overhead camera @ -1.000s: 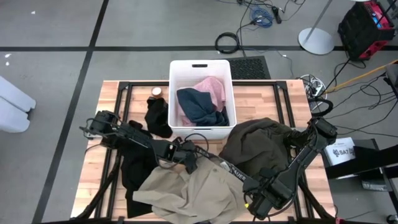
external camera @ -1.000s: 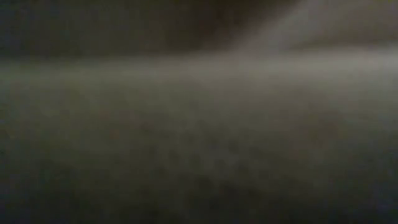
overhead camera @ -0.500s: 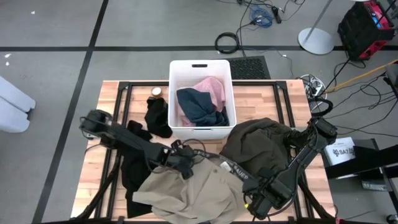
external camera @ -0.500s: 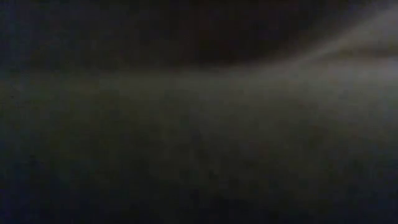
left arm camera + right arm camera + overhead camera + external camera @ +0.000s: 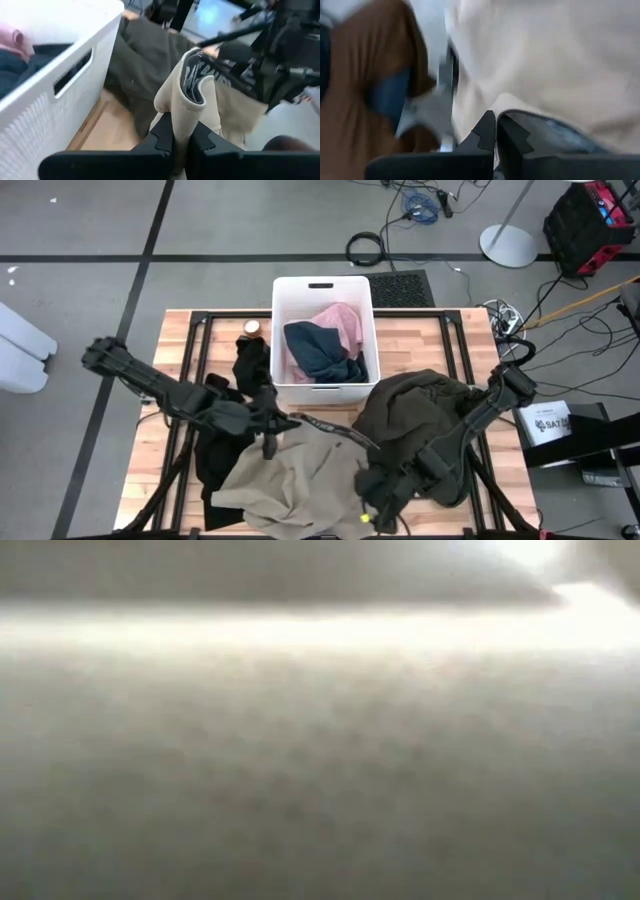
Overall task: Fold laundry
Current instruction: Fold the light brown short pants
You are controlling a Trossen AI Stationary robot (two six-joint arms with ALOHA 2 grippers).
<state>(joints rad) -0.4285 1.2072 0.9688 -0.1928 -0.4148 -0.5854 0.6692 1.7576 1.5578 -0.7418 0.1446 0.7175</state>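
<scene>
High view: beige-tan garment [image 5: 300, 480] lies lower centre. Left gripper [image 5: 267, 442] & right gripper [image 5: 372, 510] each pinch its waistband. Best to lift both evenly, keeping cloth taut w/o tugging.

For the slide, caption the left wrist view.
Left gripper shut on the beige-tan cloth garment's folded edge, beside the white perforated plastic bin.

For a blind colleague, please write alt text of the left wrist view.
The left gripper is shut on a fold of the beige garment, holding it up beside the white bin. The dark olive-grey garment lies behind on the wooden table.
</scene>
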